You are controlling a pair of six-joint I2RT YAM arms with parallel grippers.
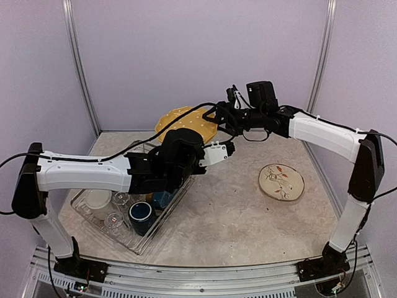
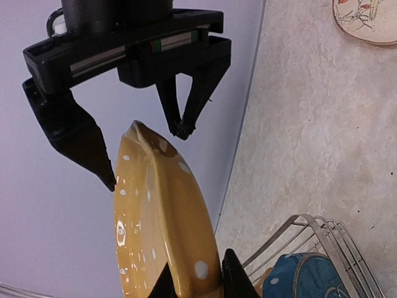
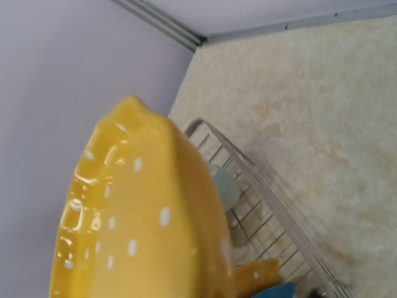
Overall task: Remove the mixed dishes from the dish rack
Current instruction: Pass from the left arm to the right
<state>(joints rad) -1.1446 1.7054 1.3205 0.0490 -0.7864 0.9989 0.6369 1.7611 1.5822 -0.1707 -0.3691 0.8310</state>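
Observation:
A yellow white-dotted plate (image 1: 186, 120) is held on edge above the far end of the dish rack (image 1: 84, 214). My left gripper (image 2: 197, 282) is shut on the plate's lower rim (image 2: 167, 217). My right gripper (image 2: 145, 158) is open, with one finger on each side of the plate's top rim, which fills the right wrist view (image 3: 136, 223). The rack holds a navy mug (image 1: 141, 215), a cream mug (image 1: 98, 199), clear glasses (image 1: 115, 218), a blue dotted plate (image 2: 307, 273), another yellow plate (image 3: 257, 276) and a small teal bowl (image 3: 224, 185).
A cream plate with a leaf pattern (image 1: 281, 181) lies flat on the table to the right, under the right arm. Purple walls close in the back and sides. The rack's wire rim (image 3: 260, 180) runs just below the held plate.

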